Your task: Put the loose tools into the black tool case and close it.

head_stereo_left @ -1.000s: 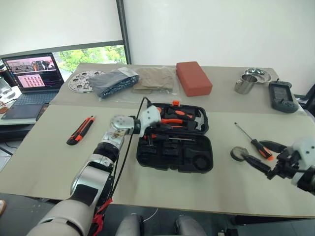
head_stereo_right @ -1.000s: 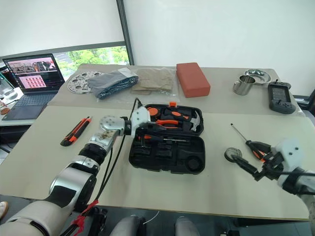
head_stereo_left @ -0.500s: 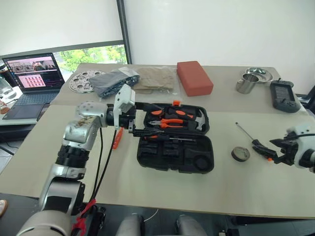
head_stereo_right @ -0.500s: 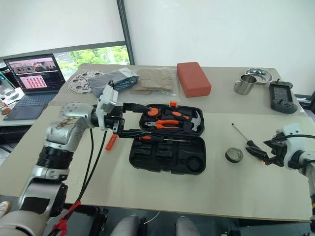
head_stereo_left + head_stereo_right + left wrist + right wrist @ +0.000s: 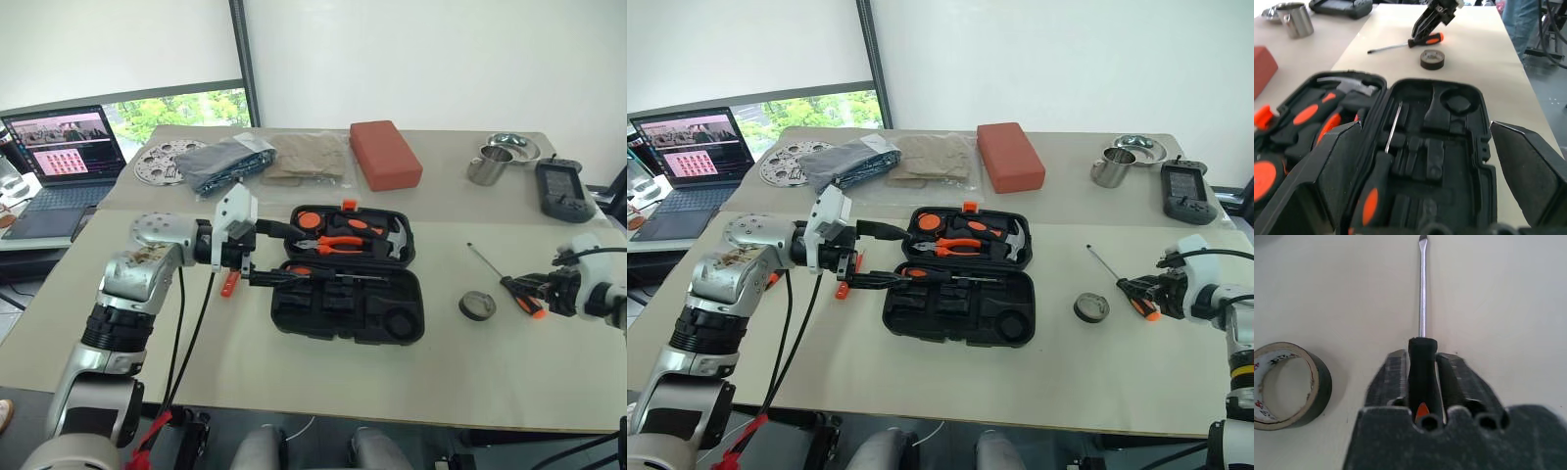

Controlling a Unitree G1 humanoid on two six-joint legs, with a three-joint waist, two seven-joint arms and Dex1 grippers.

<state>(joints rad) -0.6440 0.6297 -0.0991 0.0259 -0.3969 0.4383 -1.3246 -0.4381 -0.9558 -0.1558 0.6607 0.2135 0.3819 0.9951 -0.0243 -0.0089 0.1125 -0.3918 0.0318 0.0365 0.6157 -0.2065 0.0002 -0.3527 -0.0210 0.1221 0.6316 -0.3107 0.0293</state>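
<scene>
Right pincer (image 5: 1422, 377) clamps screwdriver (image 5: 1422, 340) beside tape roll.

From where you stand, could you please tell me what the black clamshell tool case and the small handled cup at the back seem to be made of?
The black clamshell tool case looks like moulded plastic with a matt finish: tool-shaped recesses, dull surface. The small handled cup appears to be bare metal, probably steel: silvery walls that catch the light.
</scene>
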